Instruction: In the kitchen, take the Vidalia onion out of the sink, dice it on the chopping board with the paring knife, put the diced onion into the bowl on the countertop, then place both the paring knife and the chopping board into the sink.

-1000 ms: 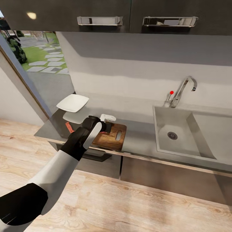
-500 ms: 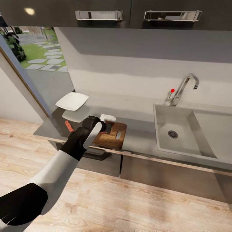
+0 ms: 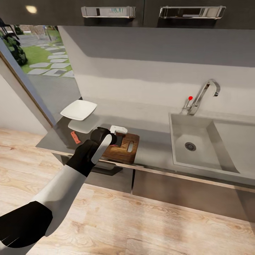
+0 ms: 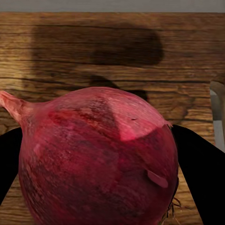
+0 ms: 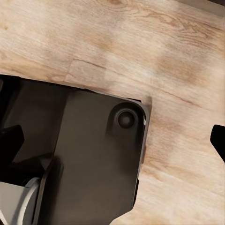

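Observation:
My left gripper (image 3: 115,137) is shut on the Vidalia onion (image 4: 98,154), a dark pinkish-red ball held between two black fingers (image 4: 199,168). It hangs over the chopping board (image 3: 122,148), a dark brown wooden board at the countertop's (image 3: 152,148) front edge. I cannot tell whether the onion touches the wood. The paring knife's orange-red handle (image 3: 74,137) lies on the countertop, left of my forearm. Behind it stands the white bowl (image 3: 79,109). The grey sink (image 3: 198,141) lies to the right. In the right wrist view, my right gripper (image 5: 112,140) is open over the robot's base.
A chrome tap (image 3: 203,94) with a red knob (image 3: 190,97) stands behind the basin. Dark wall cabinets with steel handles (image 3: 108,11) hang above. A small white part of my left gripper shows beyond the board. Wooden floor (image 3: 148,219) runs in front of the cabinets, with a window at the left.
The head camera has shifted slightly, so the kitchen has moved a little in the picture. My left arm and the onion have moved with it; the board and the knife have stayed where they were.

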